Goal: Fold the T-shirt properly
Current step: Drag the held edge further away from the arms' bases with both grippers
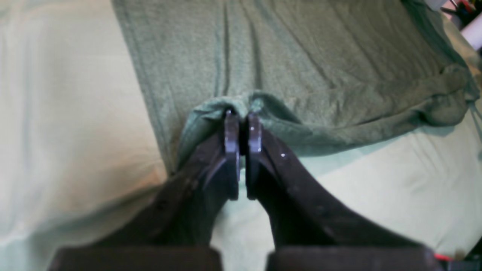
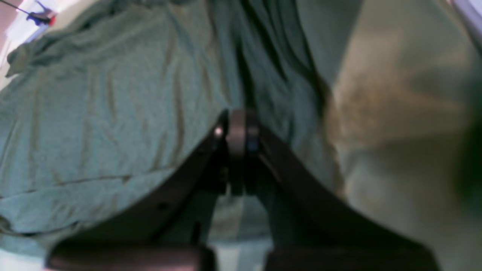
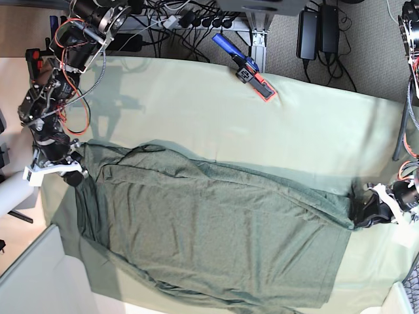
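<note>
One pale mint-green table cloth point(image 3: 308, 124) covers the whole work surface, smooth apart from soft creases. Beyond its twelve o'clock edge lies a grey carpeted floor with a tangle of black cables point(image 3: 190, 16) and two black power bricks point(image 3: 319, 29).

One T-shirt point(image 3: 216, 229), dark heathered grey-green and wrinkled, lies spread across the cloth's middle and lower half, reaching from about nine o'clock to about three o'clock in the base view. Its six o'clock hem runs close to the table's near edge.

Two arms work the scene. The right arm's wiring and red cables rise at ten o'clock in the base view, and its right gripper point(image 2: 241, 116) is clamped on the shirt's nine o'clock end. In the right wrist view the black fingers point(image 2: 236, 143) are pressed together against the cloth, with folds running away from them. The left gripper point(image 1: 243, 118) sits at three o'clock in the base view. Its two fingers are closed on a bunched edge of the shirt, which puckers around the tips in the left wrist view.

One small tool with a blue handle and an orange-red end point(image 3: 247, 62) lies on the cloth near one o'clock, well apart from the shirt.
</note>
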Action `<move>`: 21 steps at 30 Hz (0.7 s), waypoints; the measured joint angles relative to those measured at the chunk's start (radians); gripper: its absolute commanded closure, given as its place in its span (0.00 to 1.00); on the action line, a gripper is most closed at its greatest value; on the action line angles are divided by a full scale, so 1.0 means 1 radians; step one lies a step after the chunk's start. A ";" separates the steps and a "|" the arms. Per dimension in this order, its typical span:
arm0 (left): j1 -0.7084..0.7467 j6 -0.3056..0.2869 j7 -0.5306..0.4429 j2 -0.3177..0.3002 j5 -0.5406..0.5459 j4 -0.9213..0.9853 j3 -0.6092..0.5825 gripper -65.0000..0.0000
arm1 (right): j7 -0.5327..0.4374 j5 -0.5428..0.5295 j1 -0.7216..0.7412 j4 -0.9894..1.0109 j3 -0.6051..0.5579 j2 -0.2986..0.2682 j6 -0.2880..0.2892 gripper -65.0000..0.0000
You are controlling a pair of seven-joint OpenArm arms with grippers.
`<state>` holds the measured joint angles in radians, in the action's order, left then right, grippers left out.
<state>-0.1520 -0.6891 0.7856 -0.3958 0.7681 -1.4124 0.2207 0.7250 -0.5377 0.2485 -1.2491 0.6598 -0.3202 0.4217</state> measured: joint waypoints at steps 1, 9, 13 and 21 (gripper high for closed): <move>0.003 0.000 0.001 0.000 -0.002 0.000 -0.005 1.00 | 0.026 -0.037 -0.005 -0.012 0.028 0.002 0.000 1.00; 0.008 0.000 0.008 0.000 -0.026 0.001 -0.005 1.00 | 0.041 -0.117 -0.126 -0.122 0.213 -0.015 0.002 1.00; 0.008 0.000 0.008 0.006 -0.011 0.001 -0.005 1.00 | 0.053 -0.141 -0.194 -0.119 0.207 0.015 0.002 0.84; 0.008 0.000 0.013 0.022 -0.011 0.001 -0.005 1.00 | -0.039 -0.112 -0.206 -0.118 0.101 0.086 0.002 0.46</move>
<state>-0.1440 -0.6891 0.7986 -0.3740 0.7574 -1.4117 0.2161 0.6865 -0.6495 0.0425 -1.3674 0.7609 -0.2344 0.4232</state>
